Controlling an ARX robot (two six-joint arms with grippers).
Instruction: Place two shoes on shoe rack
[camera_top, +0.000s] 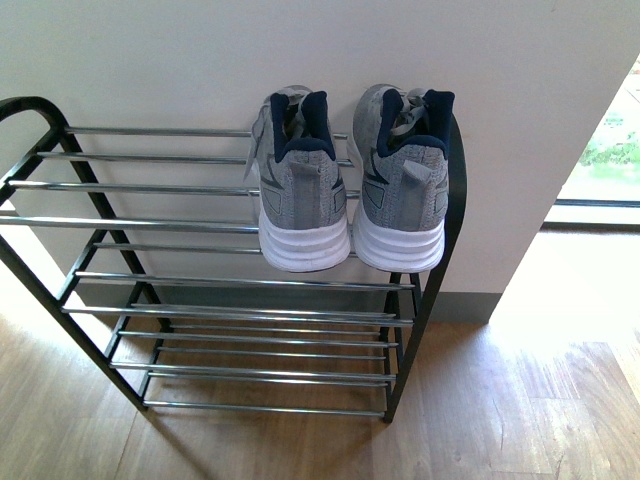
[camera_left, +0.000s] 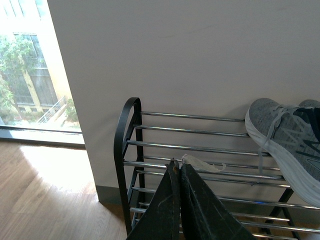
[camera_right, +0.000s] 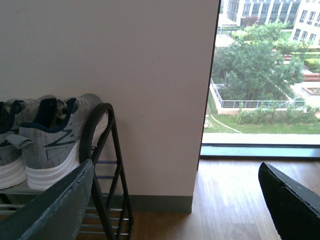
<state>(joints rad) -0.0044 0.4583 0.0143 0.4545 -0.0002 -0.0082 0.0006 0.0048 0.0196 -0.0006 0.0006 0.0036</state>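
Atop the shoe rack (camera_top: 240, 314) sit two sneakers (camera_top: 300, 200)

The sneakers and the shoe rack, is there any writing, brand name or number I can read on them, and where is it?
No readable text in any view.
Grey sneakers: a dark angular side mark, a shape and not legible letters.
Heel tabs: any print is too small to tell.
Shoe rack: no label or number shows.

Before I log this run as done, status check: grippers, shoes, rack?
Left gripper jaws shut; right gripper jaws open, empty. Grey sneakers both on shoe rack top tier, heels out. Nothing in the way.
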